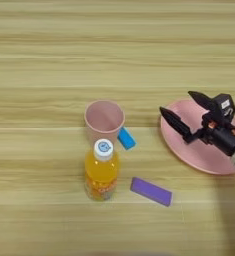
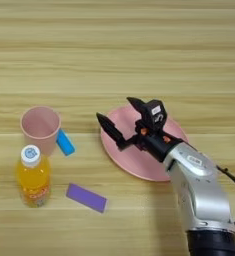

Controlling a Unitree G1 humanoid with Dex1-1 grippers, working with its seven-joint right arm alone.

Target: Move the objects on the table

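Overhead, the right gripper [image 2: 118, 116] hovers above the pink plate [image 2: 139, 162], black fingers [image 2: 109, 128] spread and empty.

Tan, streaked counter [image 1: 49, 55] — pink plate [image 2: 134, 160], pink cup [image 1: 104, 119], blue block [image 1: 126, 138], purple block [image 1: 151, 191], orange bottle [image 1: 101, 171] with white cap — black claw [image 2: 115, 113], silver forearm [image 2: 199, 192].

Bare surface [image 2: 139, 45] beyond the claw [image 2: 116, 114]; cup [image 2: 40, 129], bottle [image 2: 33, 176] and purple block [image 2: 86, 197] crowd its left.
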